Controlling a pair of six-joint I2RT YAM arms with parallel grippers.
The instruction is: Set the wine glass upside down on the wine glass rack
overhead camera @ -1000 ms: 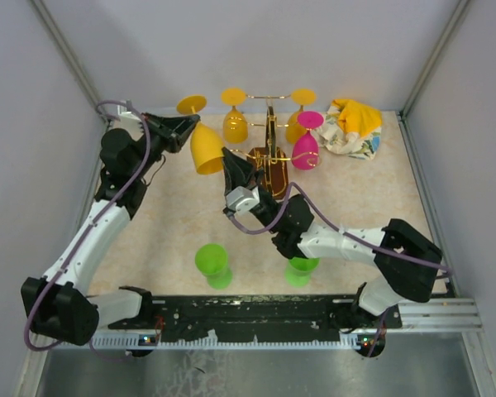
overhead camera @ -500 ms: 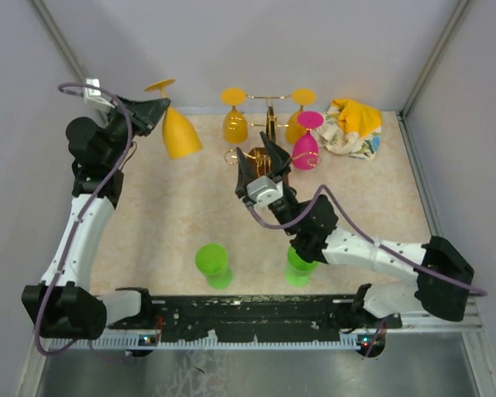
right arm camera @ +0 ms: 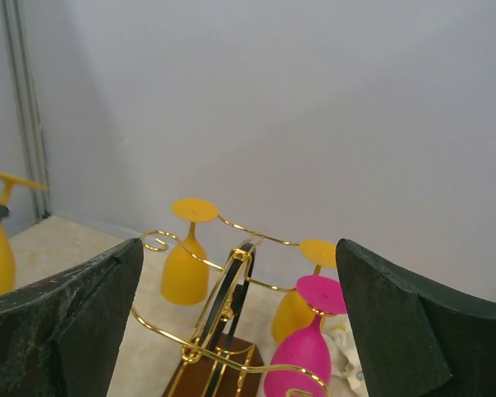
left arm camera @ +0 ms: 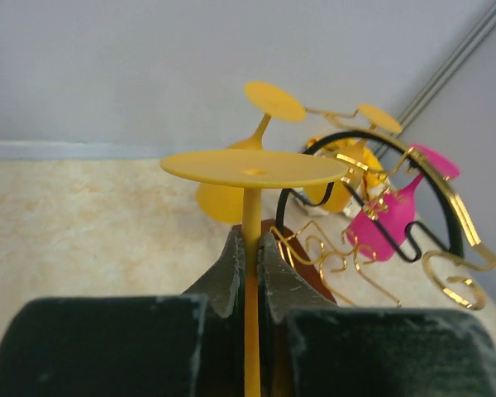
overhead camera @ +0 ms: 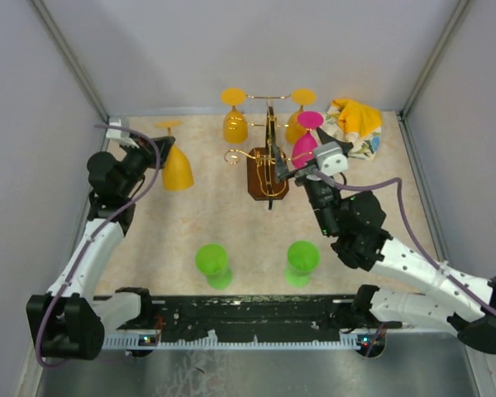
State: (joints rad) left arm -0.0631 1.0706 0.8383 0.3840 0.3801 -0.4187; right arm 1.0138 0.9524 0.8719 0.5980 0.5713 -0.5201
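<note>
Wine glass (left arm camera: 252,168), yellow, inverted, stem pinched by left gripper (left arm camera: 250,248); right gripper (right arm camera: 240,281) wide open, empty, facing wine glass rack (overhead camera: 267,178) mid-frame.

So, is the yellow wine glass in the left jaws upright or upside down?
Upside down: the yellow wine glass has its flat round foot on top, the left jaws shut on the stem below it.

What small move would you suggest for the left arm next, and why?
Probably carry the yellow wine glass rightward toward the free curled hook on the wine glass rack: the left gripper is shut on its stem, foot up, apart from the rack.
</note>
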